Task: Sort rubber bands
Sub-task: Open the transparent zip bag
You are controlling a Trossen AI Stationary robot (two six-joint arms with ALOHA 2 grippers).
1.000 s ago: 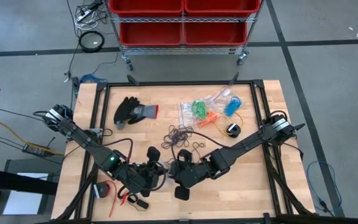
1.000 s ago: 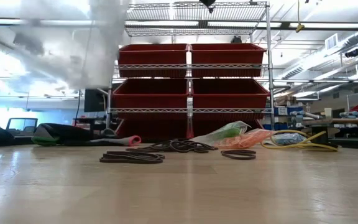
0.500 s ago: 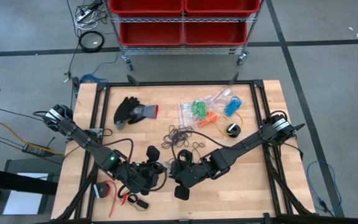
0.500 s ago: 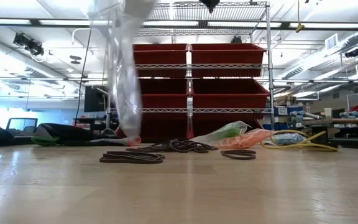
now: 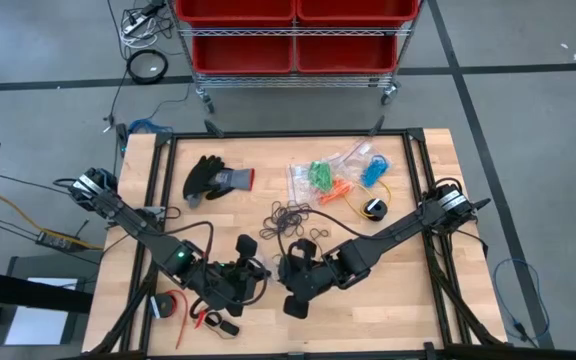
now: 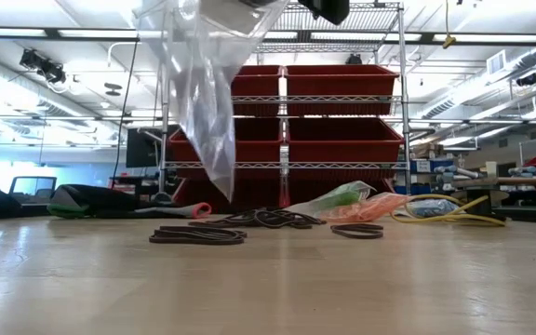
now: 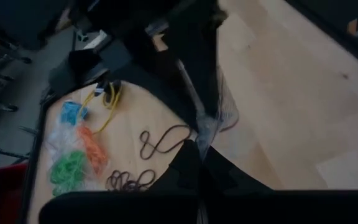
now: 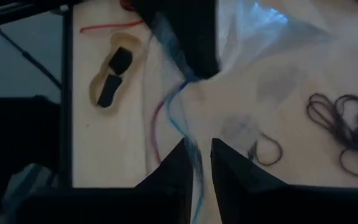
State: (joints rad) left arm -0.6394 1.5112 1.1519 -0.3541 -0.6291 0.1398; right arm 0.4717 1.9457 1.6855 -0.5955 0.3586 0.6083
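A clear plastic bag point(image 6: 203, 93) hangs between my two grippers over the near middle of the table. Its lower tip point(image 6: 219, 191) is clear of the wood. My left gripper point(image 5: 253, 274) and my right gripper point(image 5: 288, 274) face each other, the left shut on the bag, the right slightly open around it. Loose black rubber bands point(image 5: 290, 215) lie on the table just beyond them, also in the low view point(image 6: 198, 234). Green point(image 7: 67, 171), orange point(image 7: 93, 152) and blue rubber bands point(image 7: 72, 112) sit in clear bags at the far right. My left gripper pinches the bag's upper edge point(image 7: 204, 127) between its two fingers, coming slantwise down from the table's left. The bag hangs below, clear of the table. My right gripper is slightly open around the bag's upper edge at its blue strip point(image 8: 191, 146), slanting down from the right. The film point(image 8: 266, 56) spreads away from the fingers toward my left gripper.
A black glove point(image 5: 213, 178) lies at the far left. A yellow cable with a black piece point(image 5: 373, 207) lies at the right. A red item point(image 5: 173, 305) sits near the near left edge. Red bins on a wire rack point(image 5: 293, 35) stand beyond the table.
The bag has swung under the grippers. In the low view it was first a wide blur on the left, then a narrow hanging strip, and now a broader wedge with its tip farther right. My right gripper has tipped slightly; the left stays shut, the right slightly open.
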